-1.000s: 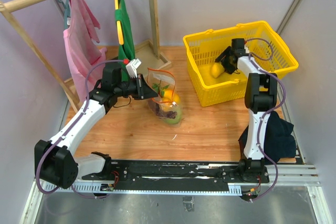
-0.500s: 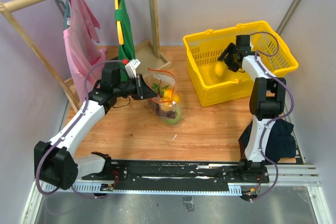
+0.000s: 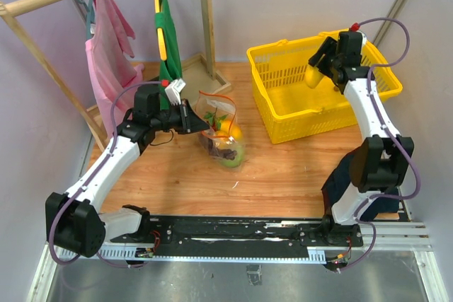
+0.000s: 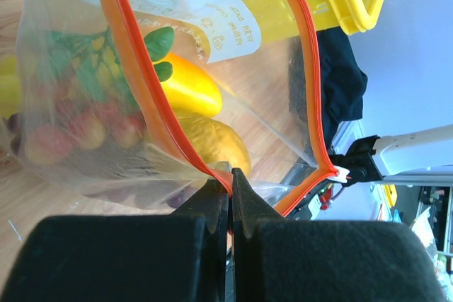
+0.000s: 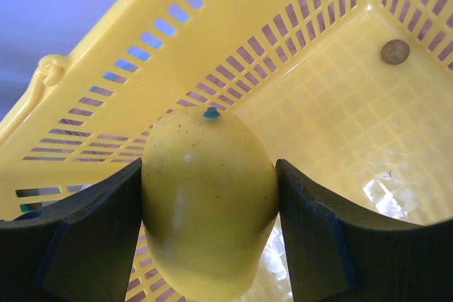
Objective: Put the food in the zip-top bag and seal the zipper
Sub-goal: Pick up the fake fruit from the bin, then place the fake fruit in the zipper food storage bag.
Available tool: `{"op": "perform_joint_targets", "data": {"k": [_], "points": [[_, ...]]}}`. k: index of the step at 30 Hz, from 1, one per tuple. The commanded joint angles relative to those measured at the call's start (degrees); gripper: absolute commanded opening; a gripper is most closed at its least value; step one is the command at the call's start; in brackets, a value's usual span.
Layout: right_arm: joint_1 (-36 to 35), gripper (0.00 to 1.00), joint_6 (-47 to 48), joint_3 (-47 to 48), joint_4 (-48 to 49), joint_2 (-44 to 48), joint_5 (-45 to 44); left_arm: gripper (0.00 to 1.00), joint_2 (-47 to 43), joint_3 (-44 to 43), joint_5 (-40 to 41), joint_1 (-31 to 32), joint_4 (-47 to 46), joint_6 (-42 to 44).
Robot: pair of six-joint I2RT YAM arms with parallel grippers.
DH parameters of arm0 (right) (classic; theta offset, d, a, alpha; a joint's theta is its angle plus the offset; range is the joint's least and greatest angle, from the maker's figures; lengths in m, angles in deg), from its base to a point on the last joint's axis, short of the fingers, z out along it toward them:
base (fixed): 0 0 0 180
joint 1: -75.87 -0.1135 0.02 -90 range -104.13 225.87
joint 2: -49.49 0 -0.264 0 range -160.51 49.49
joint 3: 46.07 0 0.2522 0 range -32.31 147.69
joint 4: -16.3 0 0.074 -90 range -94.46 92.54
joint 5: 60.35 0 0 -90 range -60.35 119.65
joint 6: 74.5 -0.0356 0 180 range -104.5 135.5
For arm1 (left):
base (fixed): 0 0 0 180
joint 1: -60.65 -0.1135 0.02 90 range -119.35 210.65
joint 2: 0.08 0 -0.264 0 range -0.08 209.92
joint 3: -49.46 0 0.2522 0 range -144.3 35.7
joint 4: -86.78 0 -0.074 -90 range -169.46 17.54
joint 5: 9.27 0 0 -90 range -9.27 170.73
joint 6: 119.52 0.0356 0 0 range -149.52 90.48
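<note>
The clear zip-top bag point(image 3: 221, 132) stands on the wooden table with its mouth open, its red-orange zipper point(image 4: 148, 97) spread wide. Inside it are yellow and orange pieces point(image 4: 187, 86), a pale-green round one point(image 3: 231, 159) and a dark red berry bunch point(image 3: 224, 148). My left gripper point(image 3: 199, 122) is shut on the zipper edge of the bag point(image 4: 228, 177). My right gripper point(image 3: 318, 70) is shut on a yellow mango-shaped fruit point(image 5: 207, 196) and holds it above the yellow basket point(image 3: 283, 114).
The yellow basket's floor point(image 5: 333, 132) holds only a small round disc. A wooden clothes rack point(image 3: 205, 19) with a pink garment point(image 3: 110, 54) and a green one point(image 3: 167, 40) stands at the back left. A dark cloth point(image 3: 368, 182) lies at the right.
My right gripper has lifted the yellow fruit out of the basket and moved up and right. The left gripper keeps its hold on the bag.
</note>
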Motion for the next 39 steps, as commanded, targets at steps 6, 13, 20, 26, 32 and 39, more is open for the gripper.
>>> {"op": "perform_joint_targets", "data": {"k": [6, 13, 20, 26, 32, 39], "points": [[-2.4, 0.01, 5.2, -2.1, -0.8, 7.9, -3.4, 0.00, 0.1, 0.3, -2.5, -0.9, -2.8, -0.7], [-6.5, 0.01, 5.2, -4.3, -0.5, 14.7, -3.1, 0.00, 0.1, 0.6, -3.9, -0.9, -3.5, -1.3], [-15.1, 0.01, 7.1, -3.2, -0.4, 18.6, -3.0, 0.00, -0.3, 1.3, -5.7, -0.9, -5.0, -2.0], [-25.2, 0.01, 7.4, -4.6, 2.4, 20.7, -3.3, 0.00, -0.5, 1.5, -6.3, -0.9, -5.7, -2.4], [-34.2, 0.01, 6.9, -4.5, 5.6, 19.3, -2.1, 0.00, -0.9, 1.7, -7.0, -0.9, -6.1, -2.5], [-42.2, 0.01, 7.6, -4.1, 9.8, 14.0, -3.0, 0.00, -1.3, 2.1, -8.0, -0.9, -7.2, -3.2]]}}
